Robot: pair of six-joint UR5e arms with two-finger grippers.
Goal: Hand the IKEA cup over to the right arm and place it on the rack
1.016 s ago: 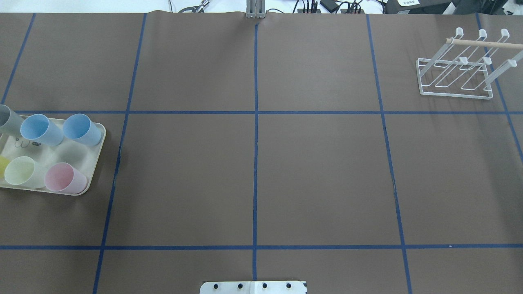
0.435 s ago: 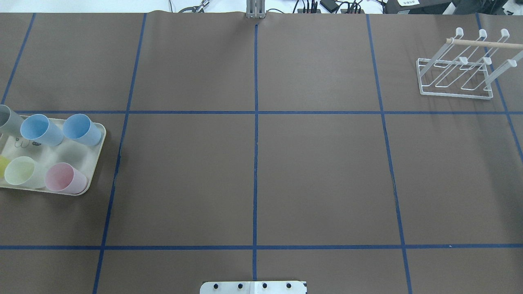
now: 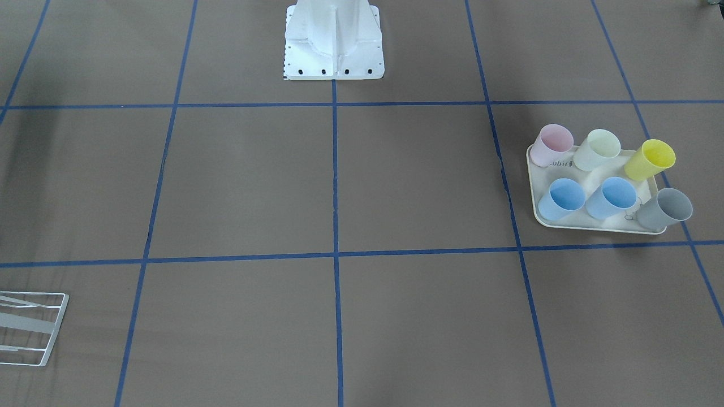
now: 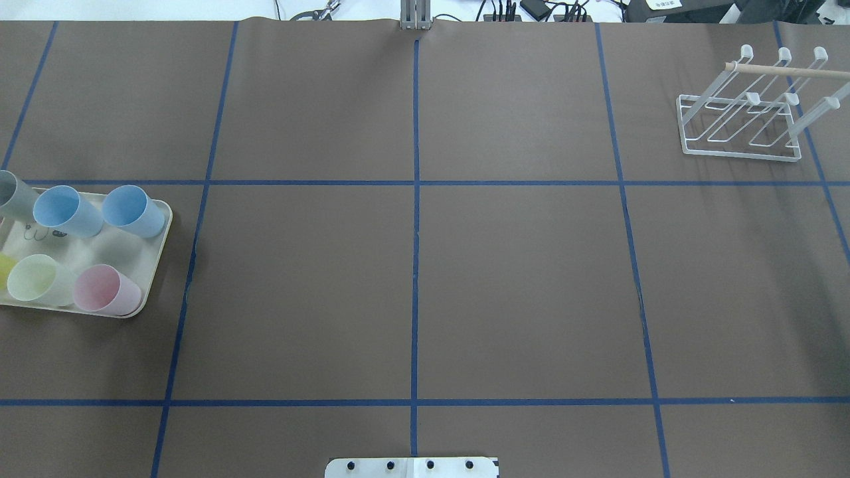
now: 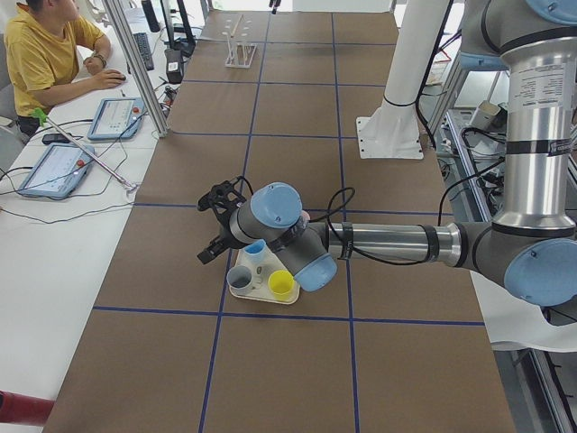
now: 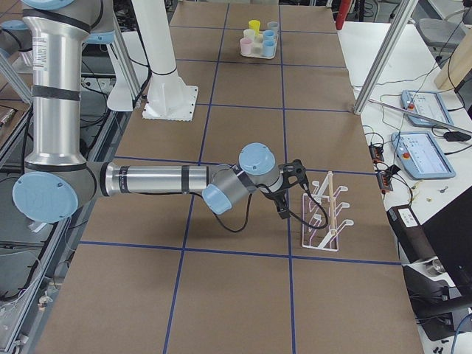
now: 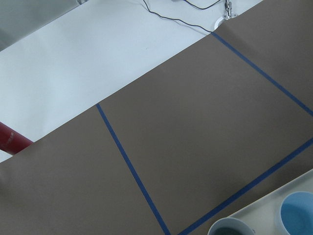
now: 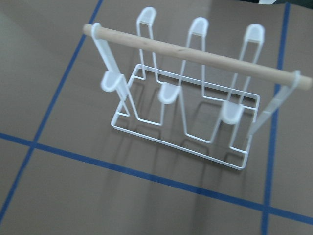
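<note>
Overhead looks down on the desk (image 4: 518,279) from behind the robot (image 4: 412,468); the front camera faces it, sharing the tray (image 4: 113,251) and rack (image 4: 740,154). Side cameras look along from either end. Wrist cameras sit close: left by tray, right by rack.

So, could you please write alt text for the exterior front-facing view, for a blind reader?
On a cream tray at the right of a brown, blue-taped table stand a pink cup, a pale green cup, a yellow cup, two blue cups and a grey cup, open ends up. The robot base sits top centre; a white wire rack's corner shows lower left.
</note>
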